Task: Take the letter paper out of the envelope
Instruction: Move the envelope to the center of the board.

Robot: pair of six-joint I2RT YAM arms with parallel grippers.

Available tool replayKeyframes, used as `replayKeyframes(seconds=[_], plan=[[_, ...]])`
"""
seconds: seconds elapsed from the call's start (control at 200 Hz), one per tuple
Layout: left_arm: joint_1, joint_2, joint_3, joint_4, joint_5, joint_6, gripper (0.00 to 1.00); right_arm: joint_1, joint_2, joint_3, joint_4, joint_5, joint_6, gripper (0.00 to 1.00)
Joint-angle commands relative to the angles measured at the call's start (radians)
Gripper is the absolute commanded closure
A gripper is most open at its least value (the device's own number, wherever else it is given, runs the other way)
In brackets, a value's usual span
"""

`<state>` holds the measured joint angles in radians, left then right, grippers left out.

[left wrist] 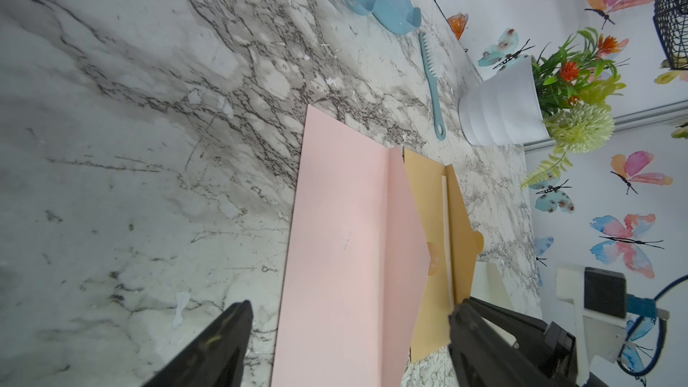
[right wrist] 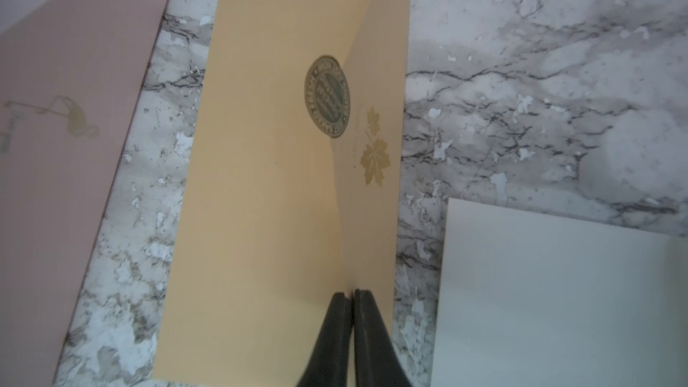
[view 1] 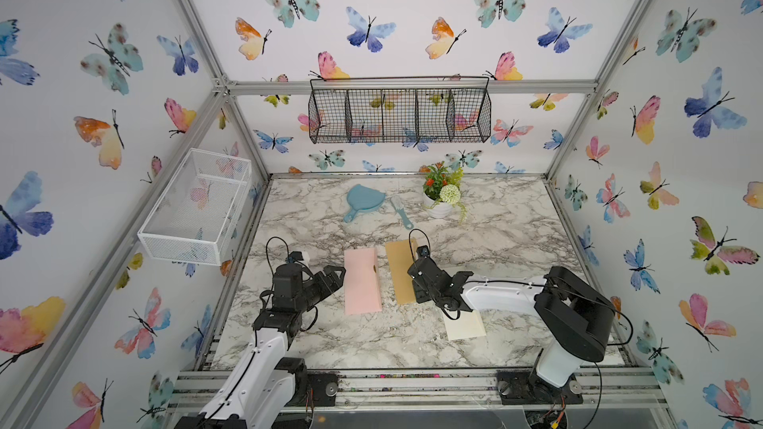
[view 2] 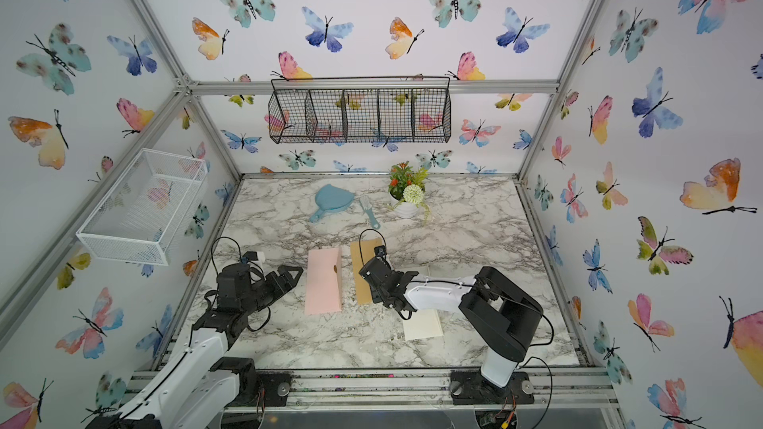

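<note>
A tan envelope [view 1: 398,270] [view 2: 360,270] with a round dark seal [right wrist: 327,96] lies mid-table. Its flap [right wrist: 372,68] stands raised, and my right gripper [right wrist: 352,292] [view 1: 416,288] is shut on the flap's near end. In the left wrist view a thin white edge of letter paper [left wrist: 448,236] shows inside the tan envelope [left wrist: 428,199] under the lifted flap. Left of it lies a pink envelope [view 1: 362,282] [left wrist: 335,255] [right wrist: 56,143]. My left gripper [view 1: 336,272] [left wrist: 350,310] hovers open at the pink envelope's left edge, holding nothing.
A cream sheet [view 1: 464,326] [right wrist: 558,292] lies flat under the right arm. At the back stand a blue dustpan [view 1: 363,200], a small brush [view 1: 401,210] and a white flower pot [view 1: 439,208]. A white mesh basket [view 1: 194,208] hangs on the left wall, a black wire one [view 1: 398,111] on the back wall.
</note>
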<state>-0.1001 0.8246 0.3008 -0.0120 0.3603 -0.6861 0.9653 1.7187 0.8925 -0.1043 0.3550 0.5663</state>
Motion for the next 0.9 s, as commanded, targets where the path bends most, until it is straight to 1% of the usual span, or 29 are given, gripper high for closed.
replayKeyframes(seconds=[0.0,0.18,0.365,0.676,0.826,0.896], plan=[[-0.003,-0.013,-0.007,0.013,0.025,-0.007,0.14,-0.037,0.054,0.021,0.014,-0.032,-0.045,0.91],[-0.003,-0.018,-0.011,0.015,0.025,-0.009,0.14,-0.067,0.084,0.035,0.028,-0.029,-0.080,0.92],[-0.003,-0.014,-0.012,0.017,0.022,-0.015,0.14,-0.122,0.081,0.044,0.011,-0.040,-0.107,0.98],[-0.003,0.000,-0.003,0.024,0.025,-0.012,0.14,-0.231,0.001,-0.067,0.017,-0.050,-0.164,0.98],[-0.003,0.005,-0.003,0.027,0.028,-0.012,0.14,-0.265,-0.035,-0.118,0.005,-0.044,-0.169,0.98],[-0.003,0.005,0.000,0.027,0.029,-0.011,0.14,-0.297,-0.053,-0.146,0.000,-0.046,-0.163,0.98]])
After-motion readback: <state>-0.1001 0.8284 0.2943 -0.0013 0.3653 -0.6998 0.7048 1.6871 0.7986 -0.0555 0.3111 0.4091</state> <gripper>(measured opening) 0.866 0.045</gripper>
